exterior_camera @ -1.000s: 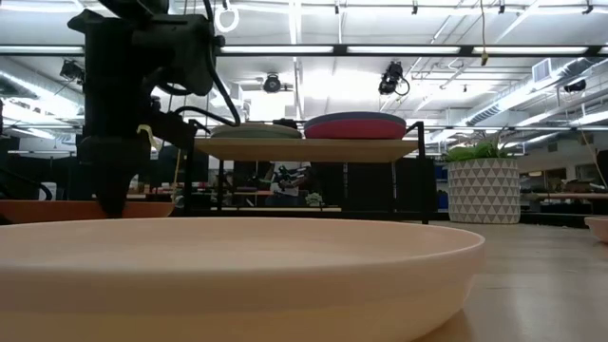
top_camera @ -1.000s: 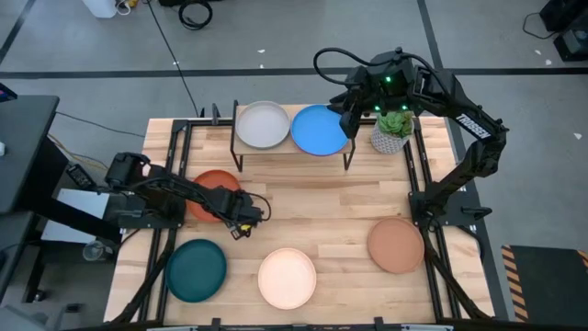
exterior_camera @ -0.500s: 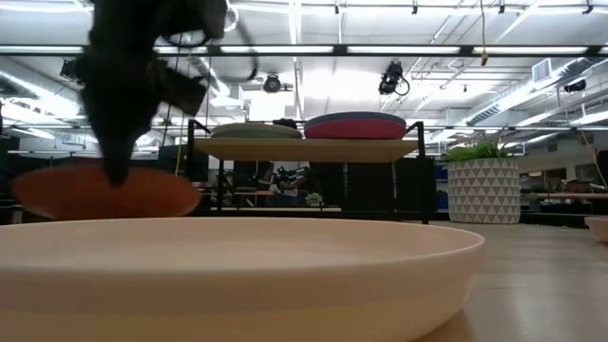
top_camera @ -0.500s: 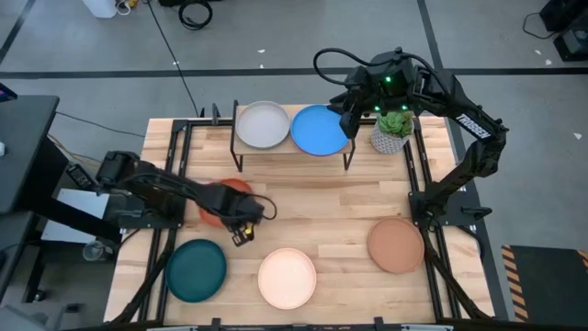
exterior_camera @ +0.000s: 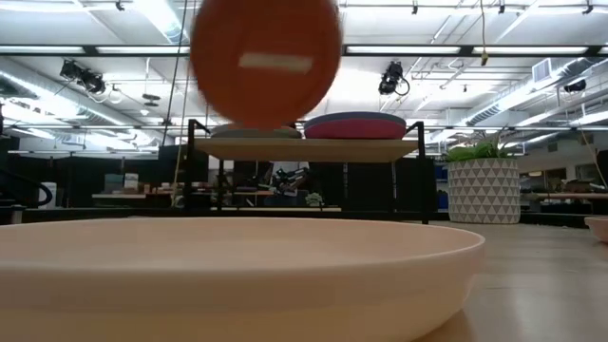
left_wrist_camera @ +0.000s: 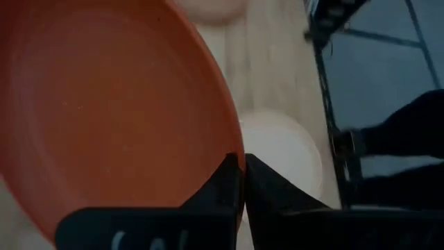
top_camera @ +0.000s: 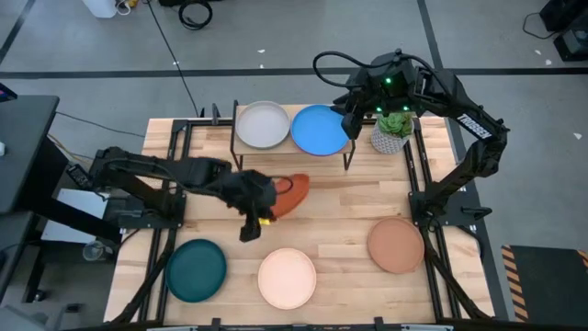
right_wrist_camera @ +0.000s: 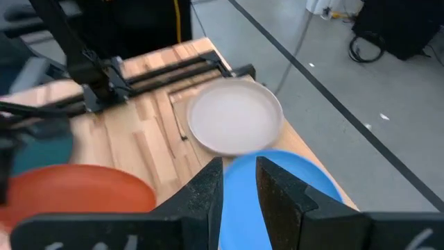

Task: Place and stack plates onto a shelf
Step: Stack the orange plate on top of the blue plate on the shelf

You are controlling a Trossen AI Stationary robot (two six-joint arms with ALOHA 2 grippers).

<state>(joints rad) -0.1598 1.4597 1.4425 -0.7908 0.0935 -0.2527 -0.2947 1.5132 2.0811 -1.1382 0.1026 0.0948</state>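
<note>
My left gripper (top_camera: pixel 268 199) is shut on the orange plate (top_camera: pixel 292 194) and holds it in the air over the middle of the table. In the low view the orange plate (exterior_camera: pixel 264 62) shows high up in front of the shelf (exterior_camera: pixel 304 149). The grey plate (top_camera: pixel 263 124) and the bright blue plate (top_camera: pixel 319 130) lie side by side on the shelf. The magenta plate (exterior_camera: pixel 354 125) lies under the blue one. My right gripper (top_camera: pixel 347 124) is open at the blue plate's right edge, with both fingers above the plate's rim (right_wrist_camera: pixel 239 170). My left gripper pinches the orange plate's rim (left_wrist_camera: pixel 232 149) between its two fingers, coming at it from the table's left side. The plate is lifted clear of the table and steeply tilted, reaching away from the fingers toward the shelf.
The dark teal plate (top_camera: pixel 196 269), the cream plate (top_camera: pixel 287 278) and the tan-brown plate (top_camera: pixel 396 245) lie flat along the table's near side. A potted plant (top_camera: pixel 392 129) stands at the shelf's right end, beside my right arm.
My left gripper has lifted the orange plate off the table at the left. It has carried the plate up and toward the table's right, nearer the shelf. The plate has tipped from flat to steeply tilted.
</note>
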